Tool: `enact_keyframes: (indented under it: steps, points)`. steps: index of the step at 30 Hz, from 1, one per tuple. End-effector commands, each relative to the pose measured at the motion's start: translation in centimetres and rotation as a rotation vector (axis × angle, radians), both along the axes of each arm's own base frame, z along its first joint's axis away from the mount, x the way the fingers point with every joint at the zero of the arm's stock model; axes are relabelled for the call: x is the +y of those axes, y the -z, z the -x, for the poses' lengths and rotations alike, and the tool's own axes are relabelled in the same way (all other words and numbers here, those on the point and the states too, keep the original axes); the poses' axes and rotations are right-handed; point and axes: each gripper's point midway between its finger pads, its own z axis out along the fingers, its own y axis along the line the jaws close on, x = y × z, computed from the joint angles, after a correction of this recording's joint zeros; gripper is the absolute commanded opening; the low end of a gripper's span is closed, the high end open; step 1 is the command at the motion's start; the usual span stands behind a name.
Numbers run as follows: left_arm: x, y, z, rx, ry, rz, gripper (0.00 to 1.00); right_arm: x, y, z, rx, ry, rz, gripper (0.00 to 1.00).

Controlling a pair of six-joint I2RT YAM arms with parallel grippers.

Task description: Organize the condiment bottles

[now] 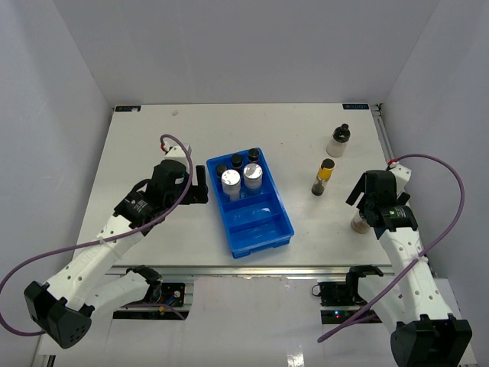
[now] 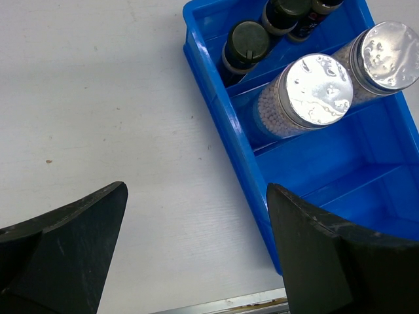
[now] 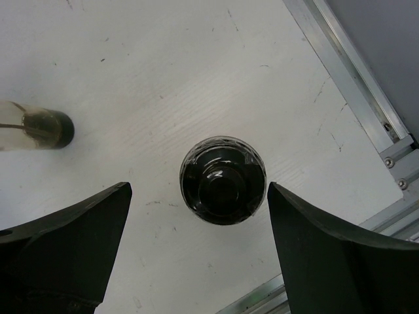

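The blue tray (image 1: 263, 242) holds three dark black-capped jars (image 1: 237, 161) in its back row and two clear silver-lidded jars (image 1: 231, 181) in front of them; the left wrist view shows a silver-lidded jar (image 2: 317, 89) and a dark jar (image 2: 247, 42). A yellow dark-capped bottle (image 1: 324, 177) and a whitish black-capped bottle (image 1: 338, 141) stand on the table to the right. My right gripper (image 1: 361, 209) is open, straight above a black-capped jar (image 3: 223, 180) that stands between its fingers (image 3: 200, 186), untouched. My left gripper (image 1: 201, 186) is open and empty beside the tray's left wall (image 2: 196, 190).
The tray's two front compartments (image 2: 366, 183) hold nothing. The table's metal edge rail (image 3: 353, 78) runs close to the right of the jar under my right gripper. A dark-capped bottle (image 3: 39, 127) shows at the left edge of the right wrist view.
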Motion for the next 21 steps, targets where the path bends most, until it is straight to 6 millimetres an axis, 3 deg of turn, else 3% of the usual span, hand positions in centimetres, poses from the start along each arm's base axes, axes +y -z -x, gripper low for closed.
enact_keyframes:
  steps: [1, 7, 11, 21]
  points:
    - [-0.4, -0.5, -0.2, -0.026, 0.022, 0.023, 0.98, 0.1, 0.0, -1.8, -0.051, 0.008, -0.029, 0.92]
    - [-0.1, 0.0, -0.5, -0.024, 0.018, -0.001, 0.98, -1.0, 1.9, -1.1, -0.027, 0.087, -0.026, 0.96]
    - [-0.1, 0.1, -0.6, -0.03, 0.017, 0.004, 0.98, -1.3, 2.2, -0.6, -0.04, 0.109, -0.025, 1.0]
    - [0.0, 1.0, -0.6, -0.018, 0.013, -0.007, 0.98, -1.9, 3.7, -0.1, -0.003, 0.135, -0.014, 0.87]
